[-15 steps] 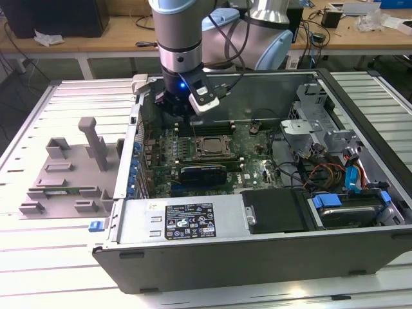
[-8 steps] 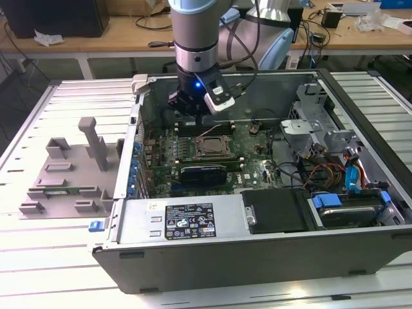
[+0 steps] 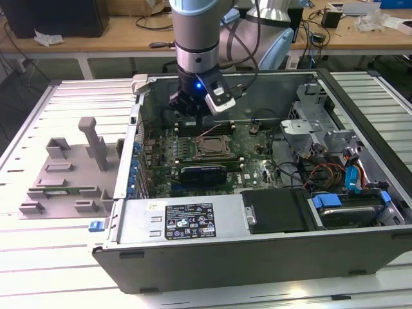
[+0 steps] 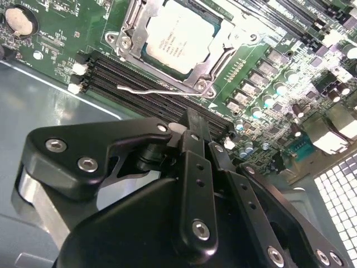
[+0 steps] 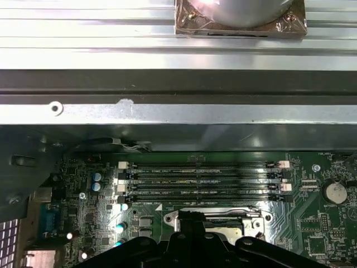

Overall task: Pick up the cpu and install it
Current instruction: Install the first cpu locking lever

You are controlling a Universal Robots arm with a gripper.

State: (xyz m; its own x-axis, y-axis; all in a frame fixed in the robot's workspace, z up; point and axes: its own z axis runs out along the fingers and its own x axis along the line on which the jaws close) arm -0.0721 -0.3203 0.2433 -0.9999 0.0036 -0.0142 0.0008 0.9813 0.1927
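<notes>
At the exterior view's left, on the slatted desk, a grey moulded holder. Just beside it, an open computer case with a green motherboard inside. Over the board's far side, above the memory slots, the end effector, pinched narrow, nothing held. Close by, seated in the socket frame, the cpu, silver top up, apart from the fingertips. Farther right, a drive bay and bundled cables.
</notes>
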